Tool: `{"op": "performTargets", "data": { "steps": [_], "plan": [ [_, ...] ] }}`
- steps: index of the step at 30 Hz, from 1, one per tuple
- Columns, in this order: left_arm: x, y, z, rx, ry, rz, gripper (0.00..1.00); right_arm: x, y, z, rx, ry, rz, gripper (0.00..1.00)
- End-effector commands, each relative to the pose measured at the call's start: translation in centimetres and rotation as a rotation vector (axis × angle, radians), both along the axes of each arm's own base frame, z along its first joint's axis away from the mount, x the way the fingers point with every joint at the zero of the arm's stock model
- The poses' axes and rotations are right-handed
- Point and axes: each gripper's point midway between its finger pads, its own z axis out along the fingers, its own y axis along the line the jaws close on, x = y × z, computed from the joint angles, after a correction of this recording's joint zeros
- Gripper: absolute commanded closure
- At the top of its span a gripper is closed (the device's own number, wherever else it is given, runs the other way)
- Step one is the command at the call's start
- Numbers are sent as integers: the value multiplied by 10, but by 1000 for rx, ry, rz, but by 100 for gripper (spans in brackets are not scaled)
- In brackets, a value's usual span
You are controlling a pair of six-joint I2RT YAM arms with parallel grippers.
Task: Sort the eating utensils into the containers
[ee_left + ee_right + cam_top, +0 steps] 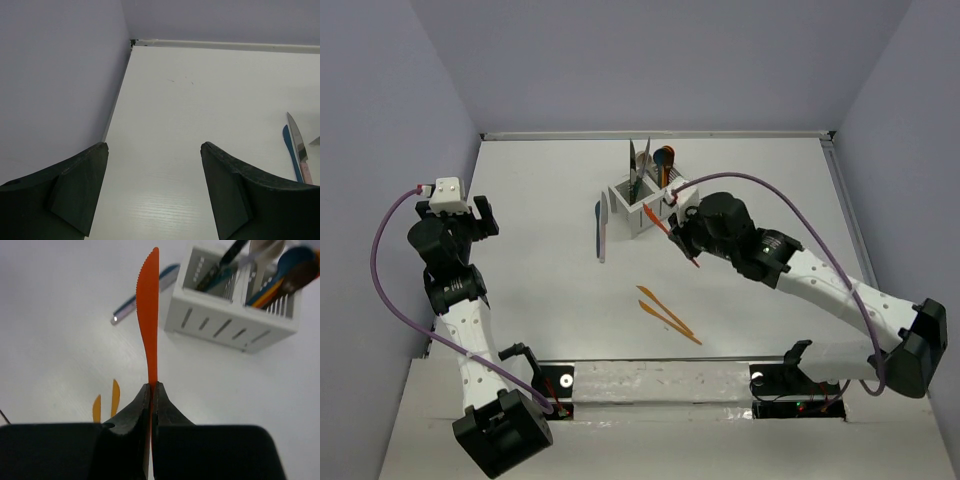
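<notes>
Pinching an orange knife (149, 315) by its middle, the right gripper (151, 390) has both fingers pressed together on it at the lower middle of the wrist view. The thin serrated blade points to the top of the frame. The white slotted caddy (230, 325) stands at upper right, apart from the blade, with utensils upright in both compartments. In the top view a blue knife (597, 222) and a grey knife (604, 232) lie just left of the caddy. Two orange utensils (665, 310) lie below centre. The left gripper (155, 150) is spread wide over the white table (200, 100).
</notes>
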Motion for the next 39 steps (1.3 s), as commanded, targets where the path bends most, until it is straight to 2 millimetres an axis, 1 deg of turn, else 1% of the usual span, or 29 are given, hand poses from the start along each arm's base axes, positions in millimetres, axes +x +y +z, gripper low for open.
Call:
{"op": "performTargets", "data": {
  "steps": [1, 2, 3, 4, 5, 6, 7, 8, 9, 11, 12, 13, 14, 15, 16, 18, 19, 21, 22, 23, 25, 26, 27, 30, 32, 33, 38, 39],
  "plan": [
    [2, 1, 11, 28, -45, -10, 14, 31, 41, 115, 251, -358, 77, 100],
    [2, 1, 10, 29, -42, -9, 14, 54, 45, 151, 334, -465, -19, 100],
    [2, 1, 11, 29, -43, -9, 14, 62, 54, 162, 379, -500, -24, 100],
    [1, 2, 11, 32, -44, -5, 14, 79, 47, 204, 494, -609, -144, 100],
    [1, 2, 11, 31, -43, -3, 14, 93, 45, 213, 532, -644, -197, 100],
    [1, 2, 11, 31, -43, -4, 14, 114, 57, 195, 539, -621, -251, 100],
    [1, 2, 11, 31, -43, -4, 14, 127, 57, 205, 599, -653, -298, 100],
    [1, 2, 11, 31, -43, -6, 14, 137, 62, 206, 623, -661, -329, 100],
    [1, 2, 10, 31, -43, -4, 14, 159, 70, 194, 611, -666, -399, 100],
    [1, 2, 10, 31, -43, -3, 14, 179, 72, 203, 666, -723, -459, 100],
    [1, 2, 11, 33, -45, -3, 14, 194, 86, 174, 623, -711, -465, 100],
    [1, 1, 10, 32, -44, -6, 14, 199, 89, 172, 635, -724, -471, 100],
    [1, 2, 10, 31, -43, -6, 14, 204, 93, 165, 627, -728, -477, 100],
    [1, 1, 10, 32, -44, -9, 14, 208, 95, 156, 616, -734, -488, 100],
    [1, 1, 9, 31, -42, -11, 14, 212, 98, 143, 615, -734, -494, 100],
    [2, 0, 9, 30, -42, -12, 14, 214, 97, 127, 607, -727, -506, 100],
    [2, 1, 8, 29, -41, -12, 14, 218, 91, 111, 591, -722, -521, 100],
    [2, 0, 8, 27, -40, -15, 14, 217, 89, 94, 581, -709, -529, 100],
    [2, 0, 8, 26, -40, -20, 14, 220, 85, 86, 571, -704, -534, 100],
    [2, -1, 8, 25, -40, -21, 14, 218, 85, 71, 555, -687, -524, 100],
    [2, -1, 9, 24, -42, -21, 14, 219, 85, 55, 541, -664, -503, 100],
    [2, -1, 8, 25, -41, -23, 14, 218, 85, 42, 517, -645, -496, 100],
    [2, -1, 9, 29, -42, -20, 14, 217, 89, 32, 524, -619, -483, 100],
    [2, 0, 9, 27, -41, -18, 14, 215, 92, 1, 490, -553, -468, 100],
    [2, 0, 9, 28, -39, -18, 14, 211, 95, -12, 476, -520, -444, 100],
    [2, -1, 10, 28, -42, -18, 14, 208, 94, -21, 470, -501, -442, 100],
    [2, 0, 9, 26, -41, -18, 14, 202, 92, -23, 457, -477, -420, 100],
    [2, 0, 10, 27, -44, -16, 14, 201, 93, -22, 456, -472, -413, 97]
  ]
}}
